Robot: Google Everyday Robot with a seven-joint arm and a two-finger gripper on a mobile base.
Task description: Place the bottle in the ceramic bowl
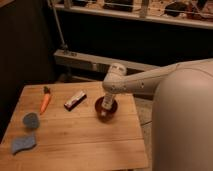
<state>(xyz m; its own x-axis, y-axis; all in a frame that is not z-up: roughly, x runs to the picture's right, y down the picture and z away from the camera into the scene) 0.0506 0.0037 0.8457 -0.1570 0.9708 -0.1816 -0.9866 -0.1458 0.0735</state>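
The ceramic bowl [106, 108], small, round and glossy dark red, stands on the wooden table [75, 135] near its right edge. My gripper's finger shows as a pale whitish shape over the bowl. My gripper [107, 100] hangs at a slant from the white arm, directly over the bowl. I cannot tell whether it still holds the bottle.
A carrot [45, 101] lies at the table's left back. A dark-and-white packet [75, 99] lies left of the bowl. A round blue-grey pad [31, 120] and a blue sponge [23, 143] sit at the left front. A dark shelf unit stands behind the table.
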